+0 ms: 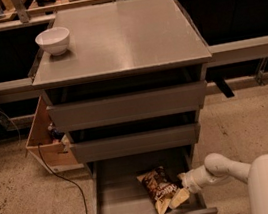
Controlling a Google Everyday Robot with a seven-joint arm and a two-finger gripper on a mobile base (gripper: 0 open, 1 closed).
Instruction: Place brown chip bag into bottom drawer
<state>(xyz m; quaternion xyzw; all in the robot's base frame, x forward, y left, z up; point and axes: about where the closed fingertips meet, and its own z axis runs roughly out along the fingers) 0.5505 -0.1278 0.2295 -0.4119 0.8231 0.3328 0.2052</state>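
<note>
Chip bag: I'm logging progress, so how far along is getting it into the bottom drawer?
Done: the bottom drawer is open and the chip bag lies in its tray, toward the right front. In hand: the gripper is down in the drawer at the bag's cream end; it is not gripping the bag. Left: probably withdrawing the gripper.
</note>
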